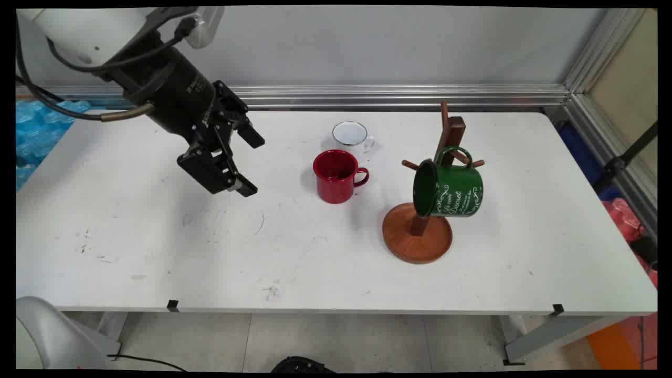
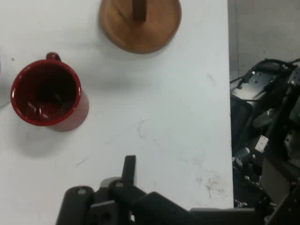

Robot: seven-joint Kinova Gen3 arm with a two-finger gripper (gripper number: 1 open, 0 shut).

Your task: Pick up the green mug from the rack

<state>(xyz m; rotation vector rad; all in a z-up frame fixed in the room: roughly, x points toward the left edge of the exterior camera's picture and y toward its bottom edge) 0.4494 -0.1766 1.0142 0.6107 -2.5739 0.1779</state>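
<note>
Red mug (image 1: 336, 176) upright, empty, beside open gripper (image 1: 253, 165); white mug (image 1: 350, 134) behind.

Bright even light, soft shadows — slight blur

White table (image 1: 157, 252), scuffed and marked with dark smudges, two black tape tabs on its near edge. Behind, at 12 o'clock, a pale grey wall (image 1: 394, 47) with a ribbed aluminium rail (image 1: 399, 96) along its foot. At 3 o'clock, an aluminium frame post (image 1: 593, 58) beside a beige panel (image 1: 627, 79). At 9 o'clock, crumpled blue plastic (image 1: 37, 126). Below, at 6 o'clock, light tiled floor (image 1: 336, 341) and grey table legs. Even, soft lighting with faint shadows.
</note>
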